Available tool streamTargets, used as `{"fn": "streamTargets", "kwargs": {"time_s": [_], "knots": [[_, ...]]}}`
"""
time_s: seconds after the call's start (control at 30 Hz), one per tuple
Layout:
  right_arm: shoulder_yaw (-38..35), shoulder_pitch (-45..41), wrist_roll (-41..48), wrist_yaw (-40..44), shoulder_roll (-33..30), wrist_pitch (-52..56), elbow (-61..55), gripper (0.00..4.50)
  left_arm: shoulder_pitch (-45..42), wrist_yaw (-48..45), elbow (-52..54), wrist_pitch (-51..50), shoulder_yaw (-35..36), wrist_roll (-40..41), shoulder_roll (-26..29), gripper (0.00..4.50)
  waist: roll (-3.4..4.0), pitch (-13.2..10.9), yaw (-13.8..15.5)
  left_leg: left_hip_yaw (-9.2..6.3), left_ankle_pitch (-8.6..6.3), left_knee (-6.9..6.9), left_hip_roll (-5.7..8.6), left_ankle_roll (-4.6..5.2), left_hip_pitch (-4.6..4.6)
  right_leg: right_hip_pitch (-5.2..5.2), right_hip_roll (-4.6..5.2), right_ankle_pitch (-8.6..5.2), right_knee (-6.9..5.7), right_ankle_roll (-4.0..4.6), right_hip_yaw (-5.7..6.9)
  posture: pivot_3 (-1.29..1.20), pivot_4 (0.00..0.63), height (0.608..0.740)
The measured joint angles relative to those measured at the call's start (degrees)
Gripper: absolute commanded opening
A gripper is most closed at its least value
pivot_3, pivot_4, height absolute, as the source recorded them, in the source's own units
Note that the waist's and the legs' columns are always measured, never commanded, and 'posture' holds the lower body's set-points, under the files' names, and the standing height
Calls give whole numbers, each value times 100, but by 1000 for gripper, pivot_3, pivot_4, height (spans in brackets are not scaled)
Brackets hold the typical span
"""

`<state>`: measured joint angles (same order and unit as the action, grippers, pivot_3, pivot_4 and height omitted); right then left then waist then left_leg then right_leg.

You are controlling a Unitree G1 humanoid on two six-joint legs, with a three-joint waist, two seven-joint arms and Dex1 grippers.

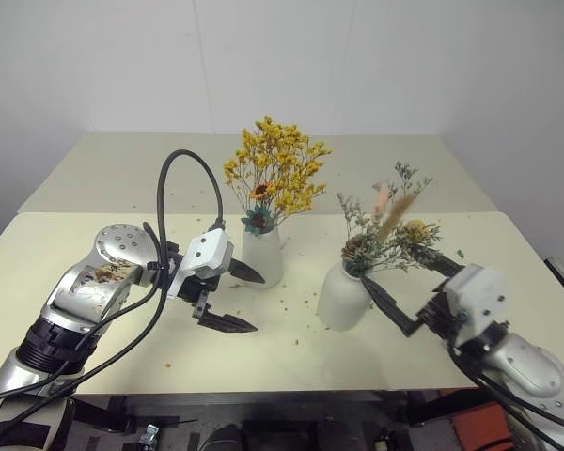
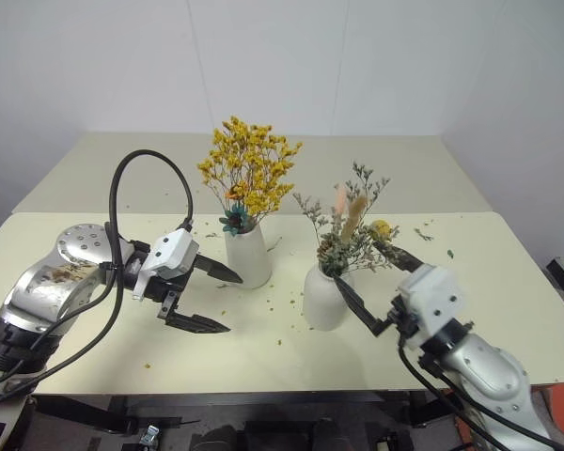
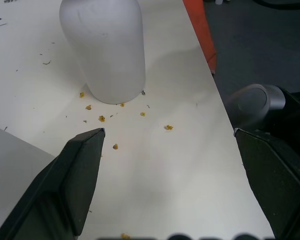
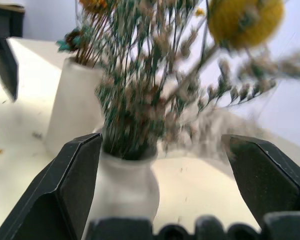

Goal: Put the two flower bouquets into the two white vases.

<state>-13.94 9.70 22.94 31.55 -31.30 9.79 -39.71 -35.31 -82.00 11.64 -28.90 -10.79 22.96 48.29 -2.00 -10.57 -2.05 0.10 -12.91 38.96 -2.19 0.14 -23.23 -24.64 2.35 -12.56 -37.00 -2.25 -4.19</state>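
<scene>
I see a pale cream worktop [image 1: 94,178] made of two slabs with a seam across it, and small yellow crumbs [image 3: 102,118] scattered on it just ahead of the left claw. Behind it stands a plain white wall [image 1: 357,66].

From the head we look forward and down over the pale surface [image 1: 94,169] through two eyes set side by side, taking in both its far corners, the wall behind and its near edge. Both eyes share the taller vase [image 1: 263,254], the squat vase [image 1: 343,296] and both arms. Our left wrist camera sits close above the surface, looking between the left end effector [image 3: 170,185] fingers at the squat vase's base and an edge of the surface just beyond it. Our right wrist camera looks about level, very near the squat vase [image 4: 125,187], with the taller vase [image 4: 72,105] behind, shared with the head views.
</scene>
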Motion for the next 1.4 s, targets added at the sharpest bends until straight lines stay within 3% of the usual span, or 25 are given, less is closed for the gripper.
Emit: {"fn": "streamTargets", "kwargs": {"time_s": [0.27, 0.43, 0.57, 0.9, 1.17, 1.4], "knots": [[-1765, 992, 1612, 1110, -464, -46, -98, 4474, 21, -14, -196, -110, 395, 557, -102, 4500, -1, 0, 0, -1, 0, -1, -3, 0, 35, 35, 0, -2, 1, 2, 3, 0, 150, 740], [-2965, 1688, 1970, 2233, -1128, 18, 494, 4474, 299, -450, -664, 300, 1004, 636, 540, 4500, -1, 0, -51, 7, 0, -7, -7, 0, 45, 37, -1, -27, 3, 44, -2, 0, 150, 740], [-3607, 1735, 2323, 3042, -1707, 202, 1180, 4474, 440, -595, -995, 385, 1592, 700, 970, 4500, -2, 1, -32, 6, -1, -8, -10, -1, 50, 44, 0, -28, 8, 46, 2, 0, 150, 740], [-3551, 842, 2046, 3900, -2662, 311, 2420, 4474, 1450, -524, -554, 223, 2631, 1109, 1380, 4500, -2, 0, -11, 10, -1, -18, -9, -2, 34, 36, 9, -30, 28, 44, 7, 0, 150, 740], [-3022, 626, 1419, 4090, -2758, 273, 2630, 4474, 1730, -152, -337, 150, 2895, 1130, 1405, 4500, -2, -1, 26, 11, -1, -17, -7, -2, 38, 37, 10, -30, 25, 43, 6, 0, 150, 740], [-2905, 271, 1434, 4285, -2784, 289, 2603, 4474, 1855, 67, 17, -39, 2967, 1324, 1406, 4500, -2, -1, 18, 14, -1, -19, -8, -2, 37, 36, 10, -29, 25, 43, 6, 0, 150, 740]]}}
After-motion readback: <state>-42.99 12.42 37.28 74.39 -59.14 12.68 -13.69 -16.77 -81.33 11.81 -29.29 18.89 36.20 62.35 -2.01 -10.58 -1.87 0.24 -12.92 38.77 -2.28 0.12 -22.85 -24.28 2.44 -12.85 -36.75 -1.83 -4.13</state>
